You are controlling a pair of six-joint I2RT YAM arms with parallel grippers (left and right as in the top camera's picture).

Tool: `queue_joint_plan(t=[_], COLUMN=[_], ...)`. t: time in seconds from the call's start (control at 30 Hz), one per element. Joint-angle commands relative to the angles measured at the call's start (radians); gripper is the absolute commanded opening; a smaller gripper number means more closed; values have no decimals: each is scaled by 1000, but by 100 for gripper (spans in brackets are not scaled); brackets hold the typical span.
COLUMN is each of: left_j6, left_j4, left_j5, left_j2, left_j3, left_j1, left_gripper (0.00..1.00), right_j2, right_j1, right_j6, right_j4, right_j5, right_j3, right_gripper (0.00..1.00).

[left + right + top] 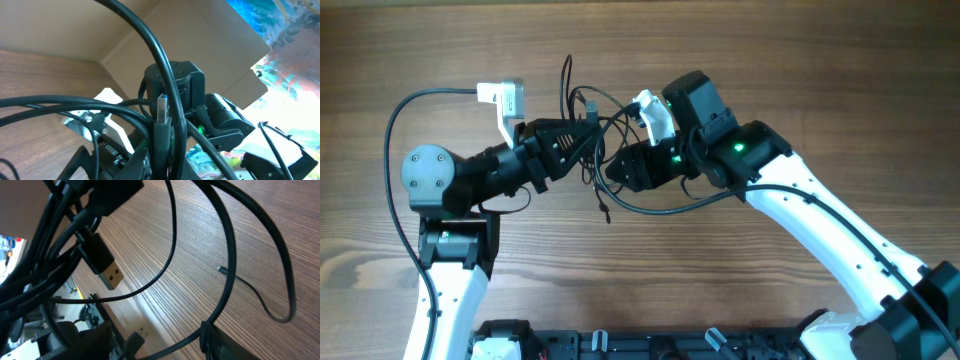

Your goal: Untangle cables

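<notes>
- Above the middle of the worktop [770, 60], the cables [588, 118] are hanging as one bundle between the left gripper [582, 140] and the right gripper [618, 172], which are sitting just beside each other.
- Nothing is looking separated yet. Strands are crossing and looping over one another in every view, so I am judging the task as barely begun, with all the pulling apart left to do.
- A silver plug [162, 107] is standing upright in the left wrist view. A gold-faced plug [109, 274] is dangling from the knot in the right wrist view.
- One loose tail [605, 212] is trailing down toward the wood, and a tiny plug end [221, 269] is lying near the surface on a thin wire.
- Both grippers are showing in the overhead view, the left one closed and the right one partly open, but with the wires in the way I cannot tell just what the left one is clamped on.
- A cardboard panel [210, 45] is rising behind the scene, well apart from the work.
- The arms' own thicker leads are running close to the bundle, and I am expecting them to get in the way of a clean pull.
</notes>
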Motion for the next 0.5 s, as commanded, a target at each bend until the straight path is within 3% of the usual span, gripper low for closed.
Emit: queue_joint_plan(t=[0.0,0.17,0.2,0.27,0.3,0.37,0.47], left_j6=[2,2,2,2,2,2,2], left_j4=[10,10,10,10,10,2,-2], left_j5=[13,13,13,13,13,21,24], left_j2=[-18,-18,-18,-18,-18,-18,-18], left_j3=[19,19,19,19,19,19,19], left_j1=[5,5,5,5,5,6,20], left_gripper=[10,9,9,9,9,10,9], right_j2=[56,74,74,74,74,74,74], right_j1=[3,3,3,2,2,-5,-60], right_j6=[-2,-3,-7,-24,-24,113,163], right_j4=[-18,-103,-107,-108,-115,-198,-316], right_j5=[31,206,214,246,300,597,758], right_j3=[-2,-2,-2,-2,-2,-2,-2], right_gripper=[61,60,46,4,4,4,4])
